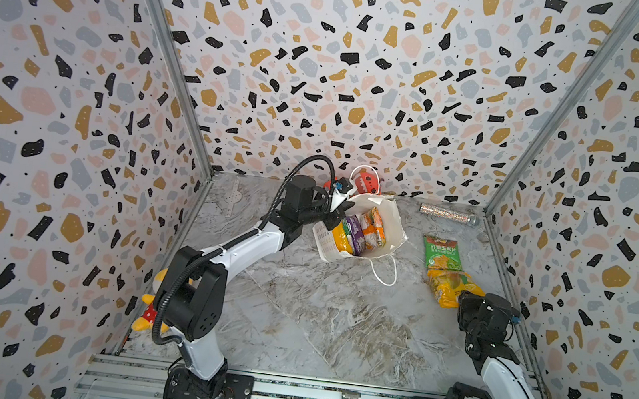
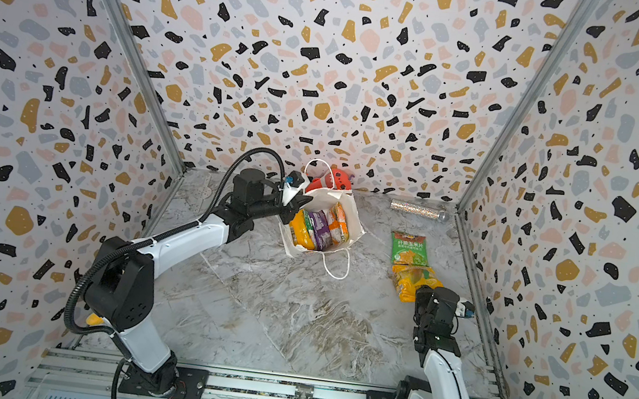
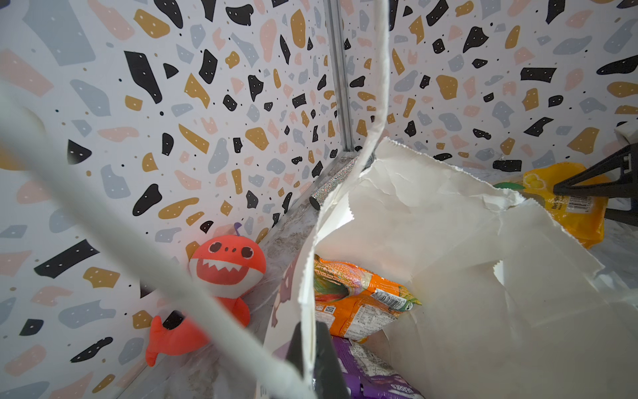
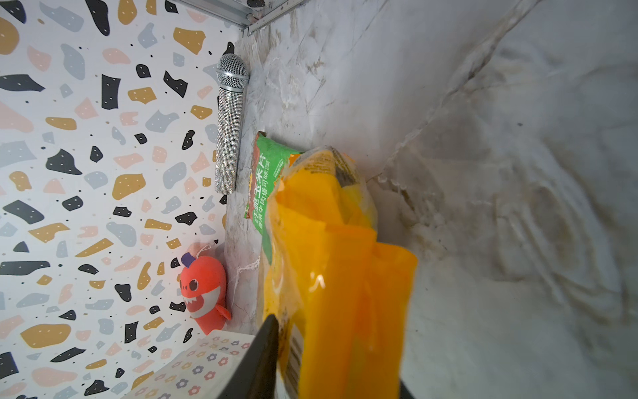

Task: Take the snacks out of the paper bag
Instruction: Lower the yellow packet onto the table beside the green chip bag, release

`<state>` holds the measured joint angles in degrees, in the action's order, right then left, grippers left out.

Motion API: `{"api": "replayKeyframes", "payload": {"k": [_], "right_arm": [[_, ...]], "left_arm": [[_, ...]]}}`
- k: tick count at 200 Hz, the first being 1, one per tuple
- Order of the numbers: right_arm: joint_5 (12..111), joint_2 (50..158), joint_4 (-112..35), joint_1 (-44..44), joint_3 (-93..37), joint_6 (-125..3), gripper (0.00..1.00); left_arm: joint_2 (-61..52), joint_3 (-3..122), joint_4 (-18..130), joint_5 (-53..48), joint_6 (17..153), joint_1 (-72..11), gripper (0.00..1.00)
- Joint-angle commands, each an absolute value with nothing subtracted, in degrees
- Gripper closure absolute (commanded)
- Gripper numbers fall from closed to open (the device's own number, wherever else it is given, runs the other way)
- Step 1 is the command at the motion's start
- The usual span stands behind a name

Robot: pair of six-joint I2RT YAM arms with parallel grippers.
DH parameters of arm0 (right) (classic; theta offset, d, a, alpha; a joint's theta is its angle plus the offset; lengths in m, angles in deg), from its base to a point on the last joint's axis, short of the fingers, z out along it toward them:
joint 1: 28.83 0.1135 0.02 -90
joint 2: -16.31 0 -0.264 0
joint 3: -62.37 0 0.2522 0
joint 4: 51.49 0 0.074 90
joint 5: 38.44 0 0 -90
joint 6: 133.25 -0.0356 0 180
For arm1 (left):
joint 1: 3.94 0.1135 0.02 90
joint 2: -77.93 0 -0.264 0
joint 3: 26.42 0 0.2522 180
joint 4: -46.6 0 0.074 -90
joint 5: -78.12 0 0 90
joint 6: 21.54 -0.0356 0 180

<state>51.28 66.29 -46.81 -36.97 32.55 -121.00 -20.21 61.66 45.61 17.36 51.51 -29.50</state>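
Note:
The white paper bag [image 1: 390, 222] [image 2: 352, 223] stands open at the back middle of the table. My left gripper [image 1: 340, 207] [image 2: 296, 201] [image 3: 310, 331] is shut on its left rim. Inside stand three snacks: a yellow packet [image 1: 340, 237], a purple one [image 1: 355, 230] [image 3: 373, 376] and an orange one [image 1: 374, 229] [image 3: 359, 304]. A green packet [image 1: 441, 252] [image 2: 408, 248] [image 4: 267, 179] lies flat on the right. Just nearer lies an orange-yellow packet [image 1: 449, 287] [image 2: 416, 280] [image 4: 338, 259], and my right gripper [image 1: 464, 299] [image 2: 422, 294] [image 4: 336, 352] is open around its near end.
A red-orange shark plush [image 1: 366, 181] [image 3: 224, 269] [image 4: 203, 293] leans on the back wall behind the bag. A glittery silver tube [image 1: 448, 214] [image 4: 228, 127] lies at the back right. The bag's cord handle [image 1: 383, 272] trails forward. A yellow plush [image 1: 148, 312] sits by the left arm's base.

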Motion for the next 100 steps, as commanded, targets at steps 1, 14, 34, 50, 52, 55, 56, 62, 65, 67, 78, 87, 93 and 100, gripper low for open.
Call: {"api": "replayKeyframes", "payload": {"k": [1,14,34,50,52,55,56,62,65,67,78,87,93,100], "right_arm": [[52.08,67.48,-50.43,-37.05,33.4,-121.03,0.65],[52.74,68.37,-51.41,-37.0,33.45,-120.52,0.66],[52.78,68.33,-50.05,-37.09,32.99,-120.65,0.62],[52.82,67.9,-47.88,-37.05,31.67,-119.8,0.49],[52.84,67.84,-47.63,-37.04,31.43,-119.56,0.47],[52.86,67.69,-47.04,-37.05,30.94,-119.28,0.45],[52.87,67.66,-46.82,-37.07,30.81,-119.19,0.44],[52.88,67.51,-45.55,-37.06,30.04,-118.82,0.4],[52.95,67.45,-45.04,-37.02,29.68,-118.69,0.38],[52.96,67.35,-44.7,-37.01,29.42,-118.6,0.37],[53.08,66.68,-42.91,-37.07,28.39,-118.31,0.32],[52.77,66.11,-41.42,-36.92,27.65,-118.16,0.26],[52.5,65.69,-40.22,-36.84,27.31,-118.09,0.25],[52.27,65.35,-39.03,-36.69,27.02,-118.04,0.24]], "left_arm": [[-18.33,61.36,41.46,18.33,51.32,-29.96,1.0],[-18.31,61.51,41.55,18.44,51.48,-29.89,1.0],[-18.29,61.36,41.38,18.4,51.39,-29.91,1.0],[-18.22,61.34,41.59,18.28,51.41,-29.88,1.0],[-18.26,61.34,41.62,18.27,51.37,-29.87,1.0],[-18.23,61.34,41.57,18.27,51.33,-29.87,1.0],[-18.18,61.39,41.6,18.27,51.37,-29.87,1.0],[-18.14,61.39,41.55,18.27,51.28,-29.92,1.0],[-18.13,61.35,41.55,18.35,51.31,-29.95,1.0],[-18.13,61.35,41.61,18.36,51.32,-29.96,1.0],[-18.13,61.35,41.64,18.51,51.32,-29.9,1.0],[-18.04,61.42,41.64,18.53,51.24,-29.92,1.0],[-18.04,61.42,41.64,18.53,51.23,-29.9,1.0],[-18.04,61.45,41.64,18.6,51.22,-29.9,1.0]]}}
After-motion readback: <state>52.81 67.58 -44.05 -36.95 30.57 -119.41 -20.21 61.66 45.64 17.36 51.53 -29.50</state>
